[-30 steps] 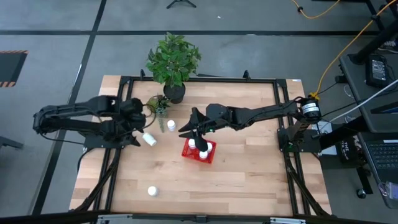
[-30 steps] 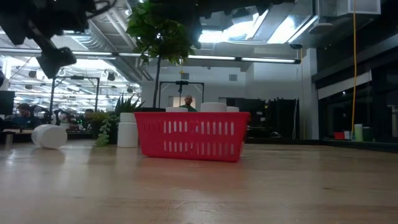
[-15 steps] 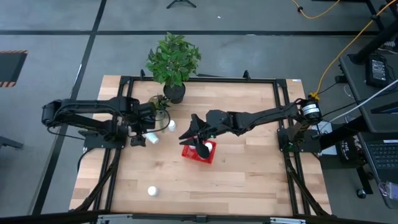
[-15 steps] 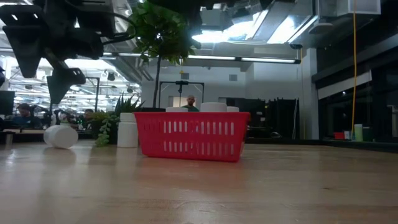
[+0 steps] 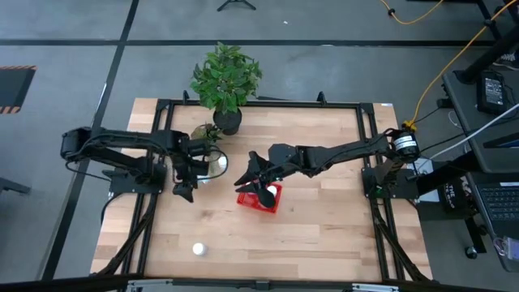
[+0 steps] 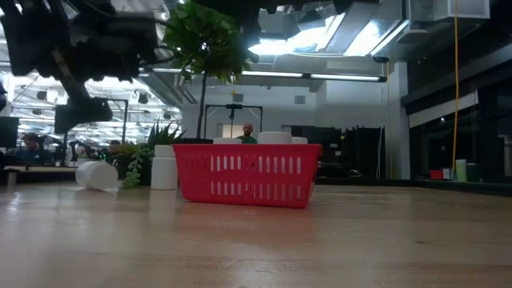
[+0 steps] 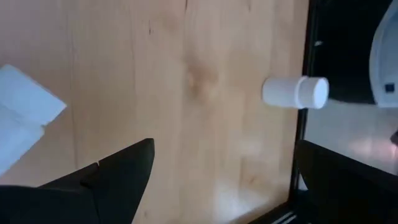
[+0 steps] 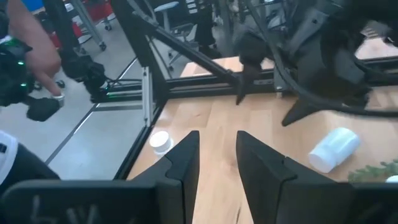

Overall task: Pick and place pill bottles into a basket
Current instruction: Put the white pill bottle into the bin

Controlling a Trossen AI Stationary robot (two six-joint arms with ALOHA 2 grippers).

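The left tool [image 5: 185,180] hangs above the desk [image 5: 324,235] near its left edge, fingers spread apart and gripping nothing. In the left wrist view both dark fingers [image 7: 118,171] stand wide apart over bare wood. A toppled pill bottle [image 6: 98,175] lies on its side on the desk just beside this tool; in the overhead view it is partly masked by the arm. The tool is raised above this bottle and does not touch it.

The right tool [image 5: 258,180] is positioned over the red basket [image 5: 266,197] near the desk centre. Its two fingers [image 8: 180,168] show a narrow gap with nothing between them, so the tool is released. At least two white bottle caps [image 6: 274,138] rise above the basket rim in the level view. How many bottles the basket contains cannot be told, because the right tool covers most of it from above.

An upright pill bottle [image 6: 164,167] stands on the desk just beside the basket's left wall in the level view, near a black plant pot [image 5: 228,122]. A further single bottle [image 5: 198,250] stands well apart from the others, close to the front left edge of the desk. A person's hand [image 8: 28,43] shows beyond the desk frame in the right wrist view.
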